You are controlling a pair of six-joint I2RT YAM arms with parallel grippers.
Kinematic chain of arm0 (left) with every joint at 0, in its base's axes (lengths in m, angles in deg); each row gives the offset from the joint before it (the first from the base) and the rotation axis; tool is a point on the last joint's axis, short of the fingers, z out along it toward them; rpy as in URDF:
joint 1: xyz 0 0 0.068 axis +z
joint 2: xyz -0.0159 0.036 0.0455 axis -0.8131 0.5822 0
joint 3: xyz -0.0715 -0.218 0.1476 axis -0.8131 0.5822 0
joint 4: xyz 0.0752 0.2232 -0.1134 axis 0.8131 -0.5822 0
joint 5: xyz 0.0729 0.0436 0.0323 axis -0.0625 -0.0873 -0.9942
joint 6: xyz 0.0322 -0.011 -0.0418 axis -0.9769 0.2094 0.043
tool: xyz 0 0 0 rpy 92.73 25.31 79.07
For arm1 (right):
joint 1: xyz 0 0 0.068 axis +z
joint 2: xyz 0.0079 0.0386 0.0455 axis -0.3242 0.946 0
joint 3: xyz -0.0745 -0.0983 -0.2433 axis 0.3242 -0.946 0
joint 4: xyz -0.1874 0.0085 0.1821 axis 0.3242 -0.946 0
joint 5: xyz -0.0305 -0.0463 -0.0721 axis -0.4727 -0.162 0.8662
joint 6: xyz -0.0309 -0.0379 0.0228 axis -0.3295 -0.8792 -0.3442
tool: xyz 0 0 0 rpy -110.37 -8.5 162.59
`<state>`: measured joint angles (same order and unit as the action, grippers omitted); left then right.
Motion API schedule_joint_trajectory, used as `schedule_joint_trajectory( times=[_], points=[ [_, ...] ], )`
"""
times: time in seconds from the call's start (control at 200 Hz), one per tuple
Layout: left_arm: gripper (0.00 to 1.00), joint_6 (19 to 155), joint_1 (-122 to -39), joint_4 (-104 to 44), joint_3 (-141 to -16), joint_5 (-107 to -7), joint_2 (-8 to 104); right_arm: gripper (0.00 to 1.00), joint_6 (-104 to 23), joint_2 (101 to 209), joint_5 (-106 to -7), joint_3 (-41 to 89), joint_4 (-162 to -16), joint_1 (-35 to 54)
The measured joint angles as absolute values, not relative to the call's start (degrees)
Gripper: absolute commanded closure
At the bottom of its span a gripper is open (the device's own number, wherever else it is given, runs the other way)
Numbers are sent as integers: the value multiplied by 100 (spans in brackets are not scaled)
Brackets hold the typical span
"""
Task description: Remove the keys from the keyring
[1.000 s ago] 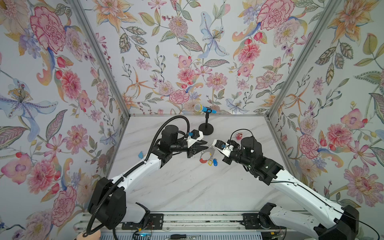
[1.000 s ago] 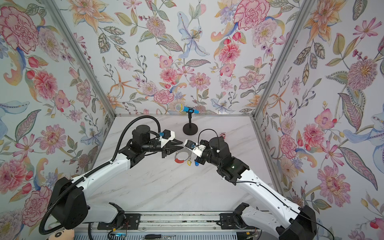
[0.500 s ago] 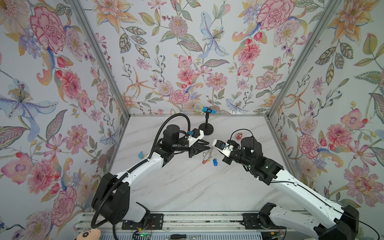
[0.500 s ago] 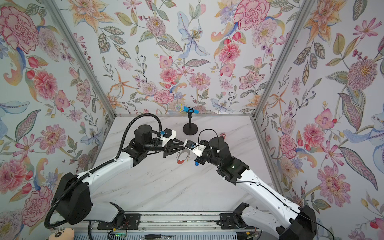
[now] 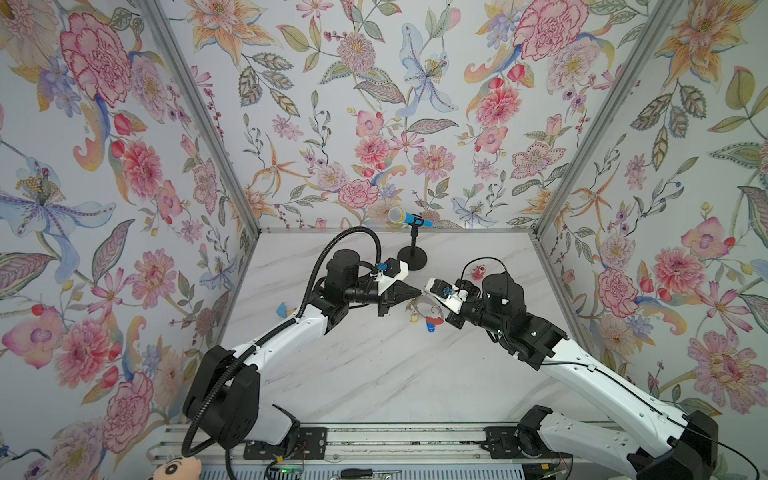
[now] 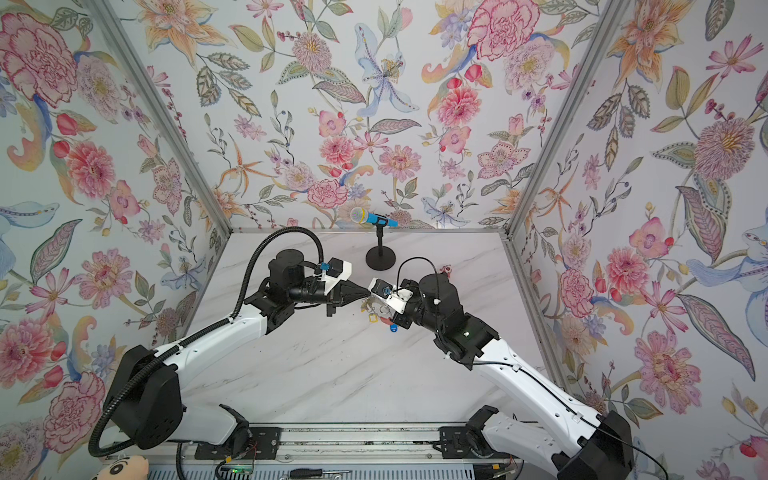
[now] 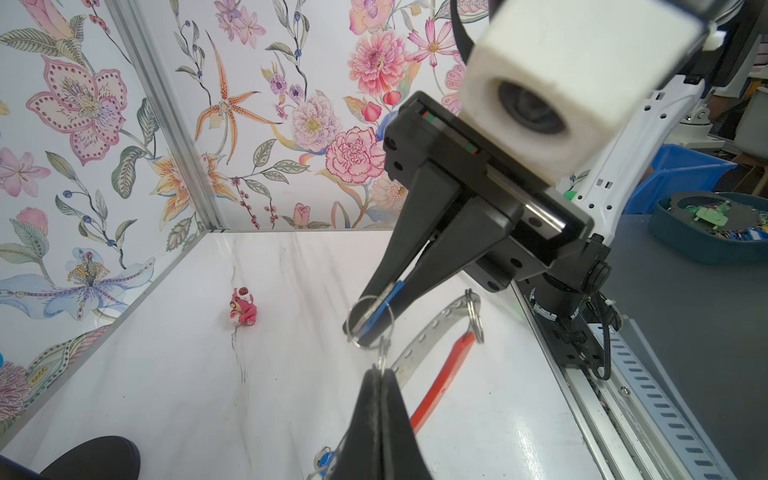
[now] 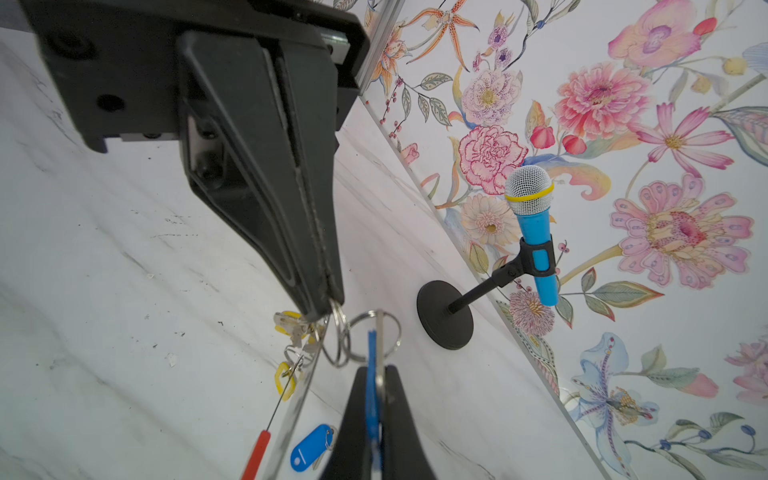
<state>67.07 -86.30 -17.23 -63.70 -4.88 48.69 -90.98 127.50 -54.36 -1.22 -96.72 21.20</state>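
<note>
— On the white marble table [image 5: 374, 374], largest first: what is entered?
— Item 1: left gripper [image 8: 329, 302], reaching in from the left. Jaws pressed together, pinching a small split ring [image 7: 382, 352]. Item 2: right gripper [image 7: 365, 325], facing it, tips almost meeting. Jaws clamped on a blue tag [image 8: 371, 357], held edge-on.
— Next?
— Item 3: toy microphone [image 5: 415, 219], blue, on a black stand [image 5: 412, 261] by the back wall, behind both grippers.
— And the keyring?
— Item 4: keyring [image 7: 432, 332], a perforated grey band with a red section [image 7: 444, 374], slung beneath the two sets of fingertips at mid-table (whether its low end touches the marble, cannot tell).
— Smaller lots?
— Item 5: pink toy figure [image 5: 478, 272], on the table behind the right arm, apart from the rest. Item 6: keys [image 8: 296, 332], a metal bunch dangling just beside the left gripper's tip, with yellow tags [image 8: 282, 330] among them and a second blue tag [image 8: 309, 446] lying on the table below. Item 7: blue-and-yellow piece [image 5: 283, 309], on the table left of the left arm, well apart; too small to name.
</note>
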Motion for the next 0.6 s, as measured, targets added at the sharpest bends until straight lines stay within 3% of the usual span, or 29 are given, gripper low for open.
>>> schedule_joint_trajectory(
  times=[0.601],
  points=[
    [100, 6825, -8586, -1597, -6370, -536, 4611, 100, -8965, 12623, -5379, -406, -9653, 2028]
  ],
)
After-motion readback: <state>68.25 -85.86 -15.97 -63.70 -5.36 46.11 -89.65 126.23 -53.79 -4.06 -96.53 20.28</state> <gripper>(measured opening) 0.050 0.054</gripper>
